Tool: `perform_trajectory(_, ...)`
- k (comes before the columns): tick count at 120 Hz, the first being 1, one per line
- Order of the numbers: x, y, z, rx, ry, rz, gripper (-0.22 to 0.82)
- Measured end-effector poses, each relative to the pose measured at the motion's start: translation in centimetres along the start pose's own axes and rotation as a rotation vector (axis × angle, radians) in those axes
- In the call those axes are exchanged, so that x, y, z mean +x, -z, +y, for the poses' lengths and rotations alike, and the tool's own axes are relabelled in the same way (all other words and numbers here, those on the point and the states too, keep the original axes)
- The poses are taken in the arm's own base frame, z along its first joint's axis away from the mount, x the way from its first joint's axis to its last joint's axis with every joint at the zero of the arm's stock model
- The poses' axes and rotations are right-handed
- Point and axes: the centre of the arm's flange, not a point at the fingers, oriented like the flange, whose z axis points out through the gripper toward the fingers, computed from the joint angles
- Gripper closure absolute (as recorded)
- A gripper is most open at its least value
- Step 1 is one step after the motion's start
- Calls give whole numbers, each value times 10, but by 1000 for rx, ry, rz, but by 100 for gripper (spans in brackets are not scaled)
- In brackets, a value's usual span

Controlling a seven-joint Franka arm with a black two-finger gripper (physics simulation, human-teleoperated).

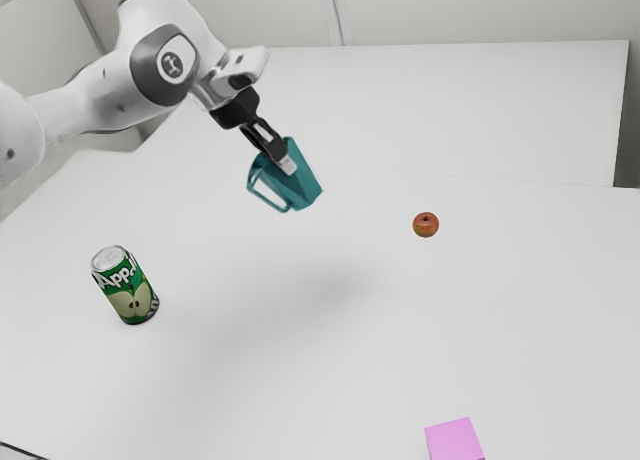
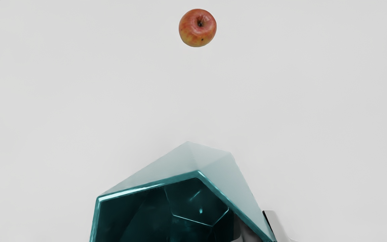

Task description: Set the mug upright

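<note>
In the exterior view my gripper (image 1: pixel 286 164) is over the table, shut on the wall of the teal mug (image 1: pixel 297 185). The mug hangs tilted in the air, its handle toward the exterior view's left, with a soft shadow on the table below. In the wrist view the mug (image 2: pixel 180 183) shows its open mouth and dark inside facing my hand. There my gripper (image 2: pixel 260 228) has one finger inside the mug and the other outside, with the wall between them.
A red apple (image 1: pixel 426 225) lies on the white table (image 1: pixel 540 290), beyond the mug toward the exterior view's right; the wrist view also has the apple (image 2: pixel 197 28). A green can (image 1: pixel 126 286) stands at the exterior view's left. A pink block (image 1: pixel 454 440) is at that view's bottom edge.
</note>
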Motion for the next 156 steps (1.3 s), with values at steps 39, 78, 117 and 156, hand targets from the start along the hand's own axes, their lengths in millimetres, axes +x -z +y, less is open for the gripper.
perform_trajectory(39,-91,-101,-20,173,139,-365,79)
perform_trajectory(78,-106,-143,23,203,255,-304,79)
perform_trajectory(117,-72,-177,77,220,237,-229,79)
perform_trajectory(156,-89,-174,30,242,413,-207,59)
